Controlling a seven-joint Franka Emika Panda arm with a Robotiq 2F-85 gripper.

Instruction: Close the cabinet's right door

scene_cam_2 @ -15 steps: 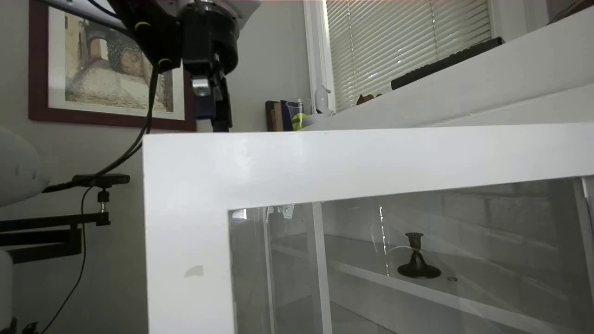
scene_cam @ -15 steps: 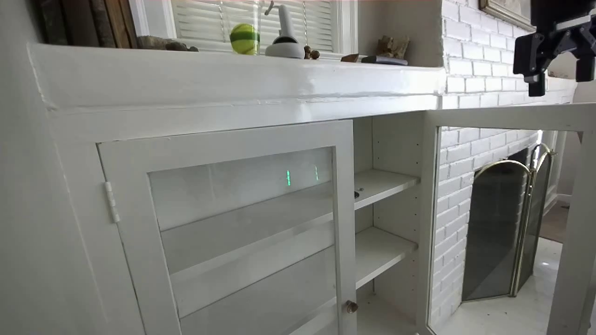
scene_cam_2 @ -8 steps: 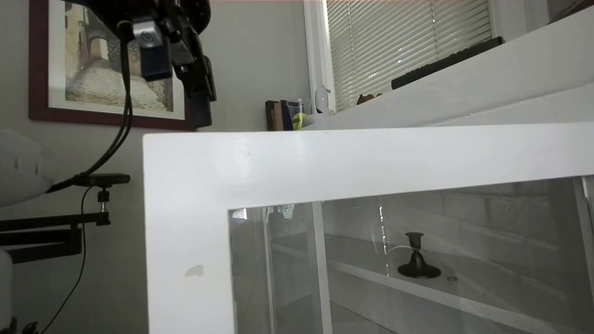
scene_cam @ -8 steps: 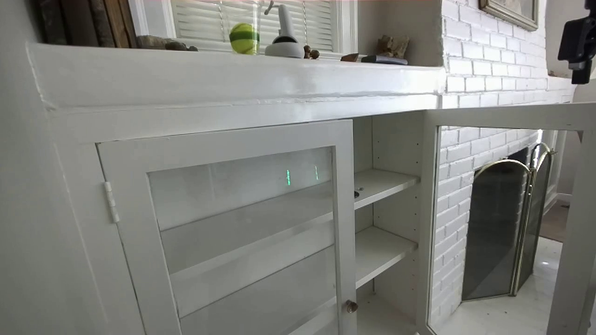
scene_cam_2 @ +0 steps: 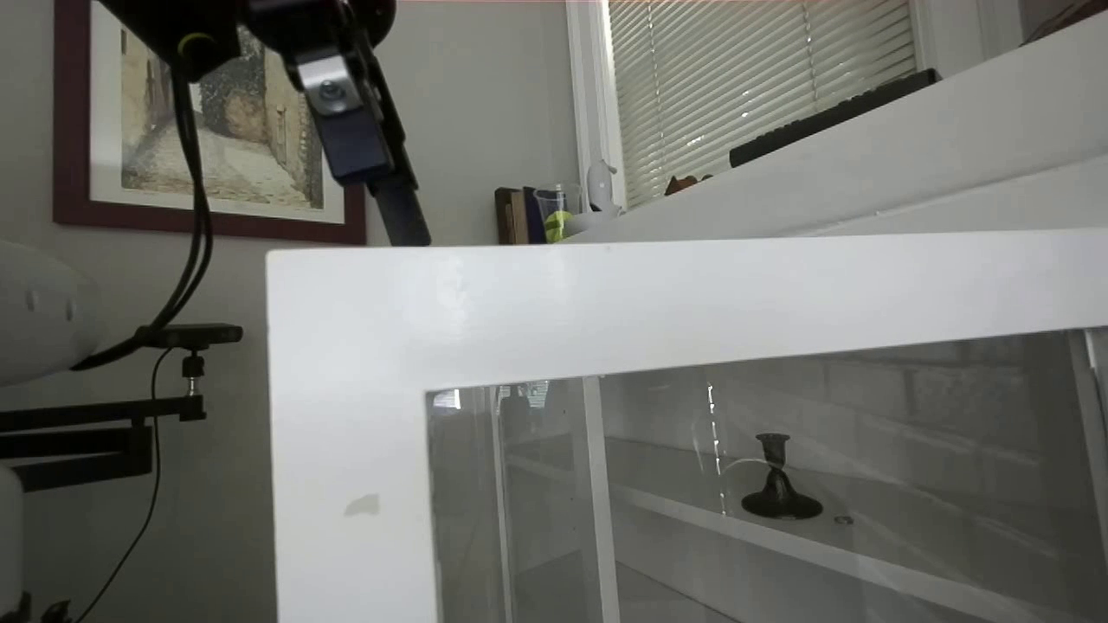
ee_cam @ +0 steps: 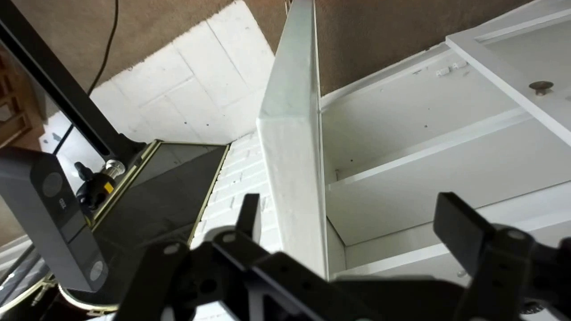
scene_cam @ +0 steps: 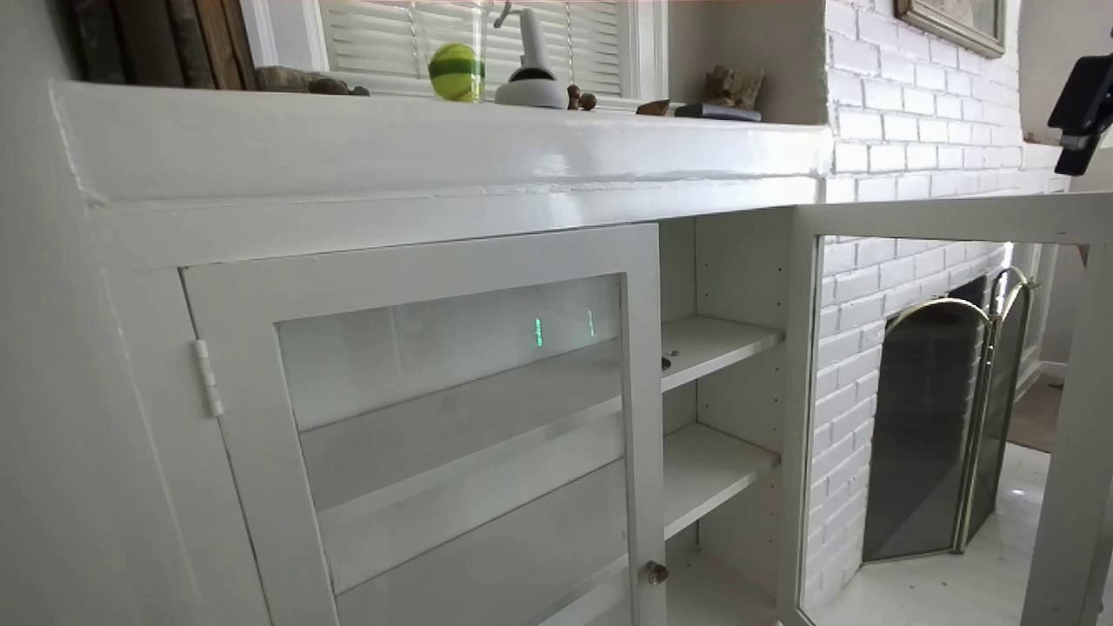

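The white cabinet (scene_cam: pixel 435 209) has its glass-paned right door (scene_cam: pixel 948 217) swung wide open, with shelves showing beside it. The door's top rail (scene_cam_2: pixel 692 294) fills the lower part of an exterior view, and its top edge (ee_cam: pixel 296 178) runs up the middle of the wrist view. My gripper (ee_cam: pixel 352 207) is open and empty; in the wrist view its fingers appear on either side of the door's top edge. In an exterior view the gripper (scene_cam_2: pixel 385 203) is tilted above the door's free corner. It is partly cut off at the right border (scene_cam: pixel 1083 113). I cannot tell whether it touches.
The left door (scene_cam: pixel 643 391) with its knob (scene_cam: pixel 656 573) looks closed or nearly so. A fireplace screen (scene_cam: pixel 930 426) stands beyond the open door. A camera on a stand (ee_cam: pixel 58 223) is near the gripper. A candlestick (scene_cam_2: pixel 781 484) sits on a shelf.
My gripper has moved toward the right border in an exterior view. It first shifted left and up above the door's corner, then tilted and dipped. The door has not moved.
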